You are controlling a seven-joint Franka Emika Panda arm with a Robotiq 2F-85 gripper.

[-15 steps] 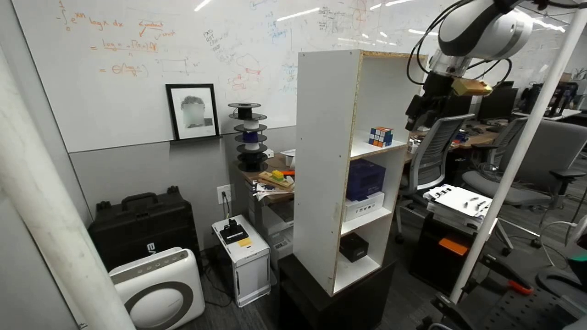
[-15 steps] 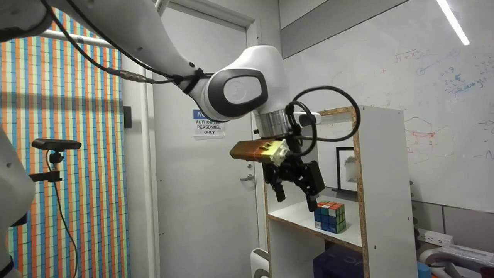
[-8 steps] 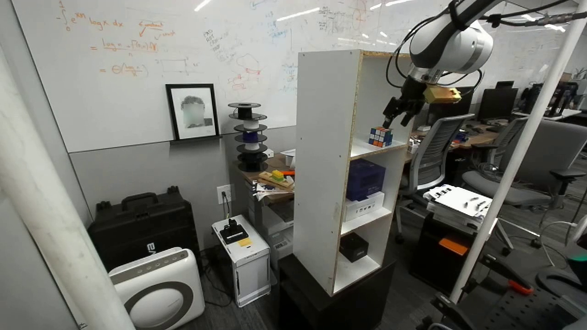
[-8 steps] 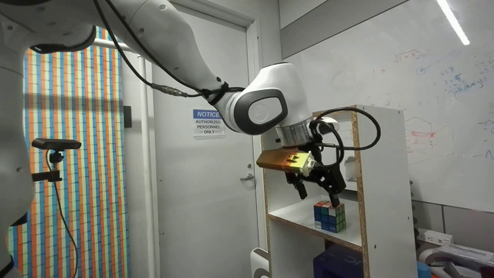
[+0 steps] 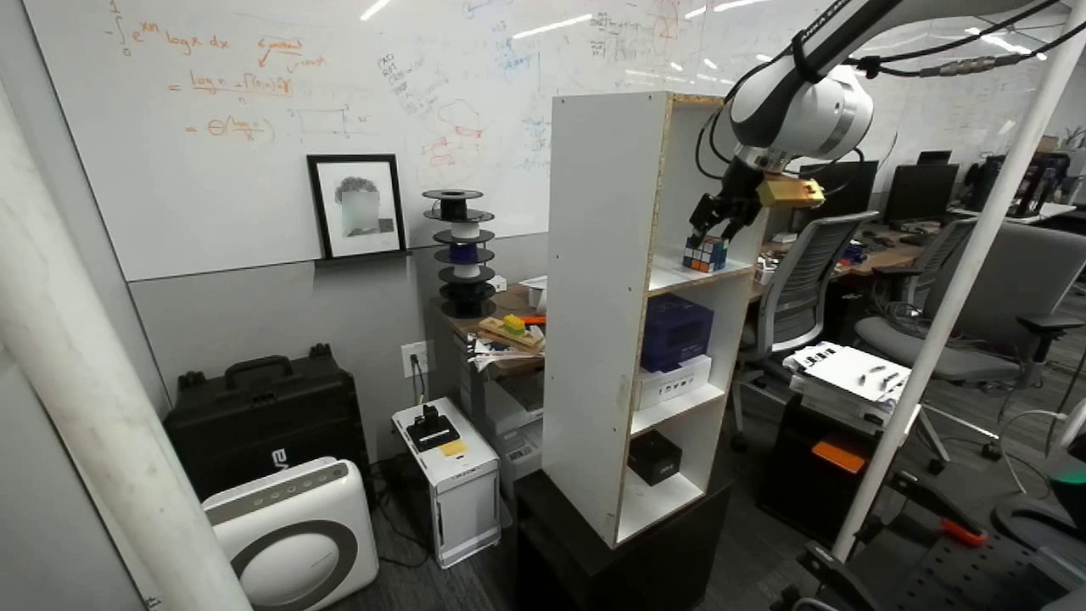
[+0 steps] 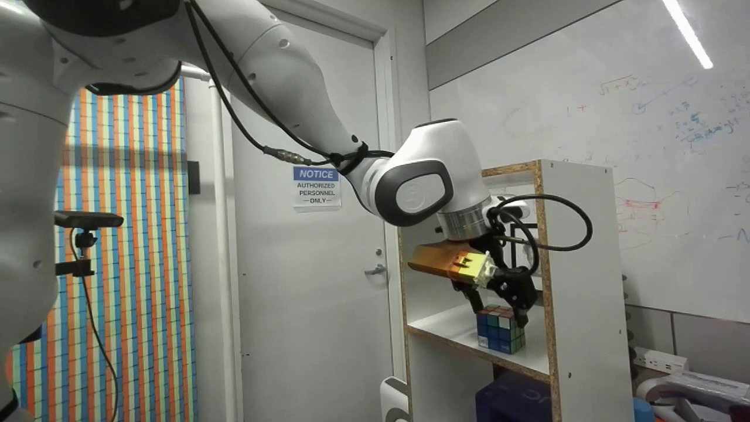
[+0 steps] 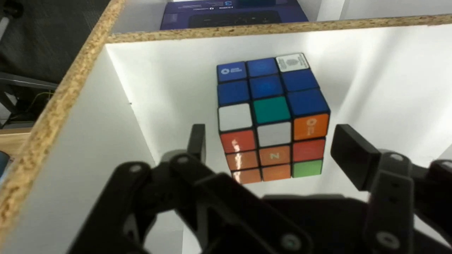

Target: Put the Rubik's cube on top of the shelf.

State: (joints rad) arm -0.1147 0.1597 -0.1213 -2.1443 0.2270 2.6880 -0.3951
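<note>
The Rubik's cube [image 5: 706, 256] sits on the floor of the top compartment of the tall white shelf [image 5: 604, 297]. In an exterior view the cube [image 6: 499, 337] stands near the front edge of that compartment in the shelf [image 6: 586, 264]. In the wrist view the cube [image 7: 269, 88] shows a mostly blue face and an orange-red top. My gripper [image 7: 273, 146] is open, with a finger on each side of the cube and a visible gap at both sides. In both exterior views the gripper [image 5: 713, 235] [image 6: 499, 310] points down at the cube's top.
A dark blue-purple box [image 5: 677, 331] on a white box [image 5: 674, 383] fills the compartment below. A black box [image 5: 654, 456] is in the lowest compartment. The shelf's side wall and particle-board edge [image 7: 63, 106] are close to the gripper. Office chairs [image 5: 806, 280] stand beside the shelf.
The arm has moved toward the shelf and down. The open gripper has gone from in front of and above the cube to around its top. The cube has not moved.
</note>
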